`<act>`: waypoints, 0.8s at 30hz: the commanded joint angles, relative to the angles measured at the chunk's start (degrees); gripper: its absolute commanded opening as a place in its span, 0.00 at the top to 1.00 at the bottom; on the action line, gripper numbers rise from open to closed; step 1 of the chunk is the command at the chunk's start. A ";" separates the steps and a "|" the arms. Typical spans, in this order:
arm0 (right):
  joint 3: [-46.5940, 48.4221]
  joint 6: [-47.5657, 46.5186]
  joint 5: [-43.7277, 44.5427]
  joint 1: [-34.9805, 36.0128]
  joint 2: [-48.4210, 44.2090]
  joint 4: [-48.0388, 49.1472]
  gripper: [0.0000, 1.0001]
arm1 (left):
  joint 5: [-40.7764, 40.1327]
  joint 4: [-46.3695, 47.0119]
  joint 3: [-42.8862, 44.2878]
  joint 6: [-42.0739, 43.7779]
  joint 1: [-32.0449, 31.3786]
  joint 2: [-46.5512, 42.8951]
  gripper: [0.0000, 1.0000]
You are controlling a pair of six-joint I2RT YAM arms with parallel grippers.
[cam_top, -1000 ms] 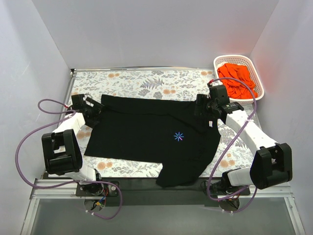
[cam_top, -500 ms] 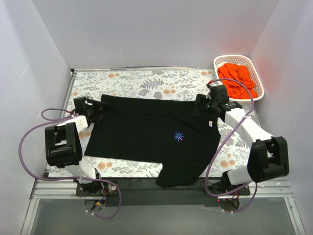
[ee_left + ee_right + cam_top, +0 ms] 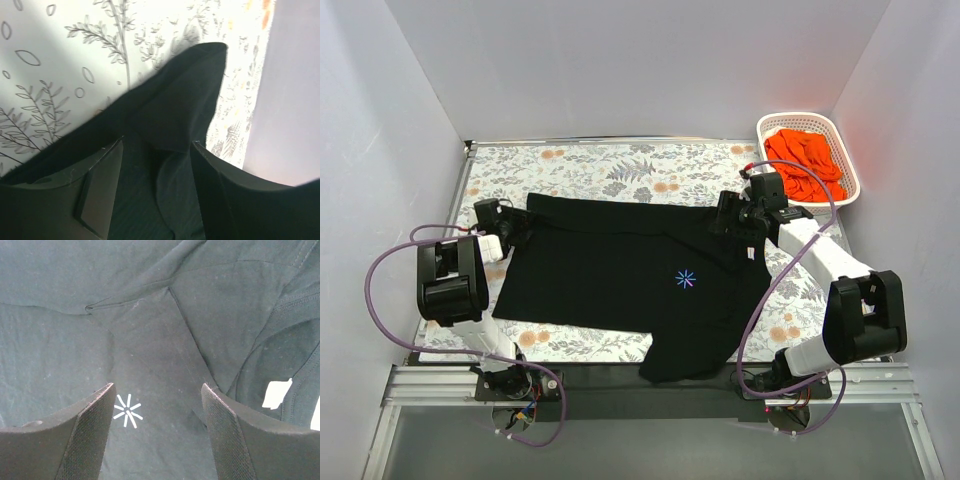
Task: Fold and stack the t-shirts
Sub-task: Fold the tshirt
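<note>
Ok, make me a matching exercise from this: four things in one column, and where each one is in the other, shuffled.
Column one
1. black t-shirt
2. orange t-shirts
3. left gripper
4. right gripper

Column two
A. in the white basket
B. open over the upper right part of the black cloth
C. spread out on the floral table
D. open at a corner of black cloth near the table's left side

Pairs: 1-C, 2-A, 3-D, 4-B
</note>
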 commanded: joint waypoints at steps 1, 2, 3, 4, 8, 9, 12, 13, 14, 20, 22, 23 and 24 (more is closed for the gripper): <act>1.06 -0.41 -1.37 -0.51 0.25 2.07 0.37 | -0.86 1.77 1.70 -0.64 0.11 0.54 0.48; 0.97 -0.41 -1.29 -0.59 0.34 2.07 0.37 | -0.85 1.86 1.96 -0.81 0.02 0.80 0.48; 0.97 -0.49 -1.20 -0.60 0.34 2.07 0.37 | -0.77 1.95 1.96 -0.99 -0.06 1.24 0.48; 0.97 -0.41 -1.11 -0.77 0.34 2.07 0.36 | -0.77 2.56 2.05 -1.08 -0.15 1.50 0.48; 0.97 -0.49 -1.46 -1.12 0.08 1.98 0.37 | -1.29 4.32 2.49 -0.90 -0.07 2.47 0.51; 0.80 -0.49 -1.37 -1.21 -0.01 1.98 0.37 | -1.47 4.76 2.75 -0.90 -0.07 2.73 0.52; 0.62 -0.76 -1.02 -1.39 -0.45 1.98 0.37 | -1.64 5.02 3.10 -0.73 -0.07 3.35 0.55; 0.36 -0.84 -1.02 -1.47 -0.62 1.98 0.37 | -1.82 5.20 3.37 -0.47 0.02 3.44 0.57; 0.36 -0.76 -0.93 -1.56 -0.80 1.98 0.37 | -1.91 5.20 3.46 -0.20 -0.06 3.52 0.59; -0.17 -0.85 -0.93 -1.91 -1.42 1.98 0.37 | -2.87 5.20 3.28 2.95 -0.24 2.04 0.72; -0.17 -0.67 -0.93 -2.00 -1.42 1.98 0.37 | -3.23 4.41 3.11 4.28 -0.15 1.33 0.76; -0.17 -0.67 -0.93 -2.00 -1.59 1.98 0.37 | -3.49 4.06 2.84 5.50 -0.15 0.89 0.78; -0.26 -0.67 -1.02 -2.18 -1.59 1.90 0.37 | -4.01 3.45 2.58 6.21 -0.15 0.11 0.80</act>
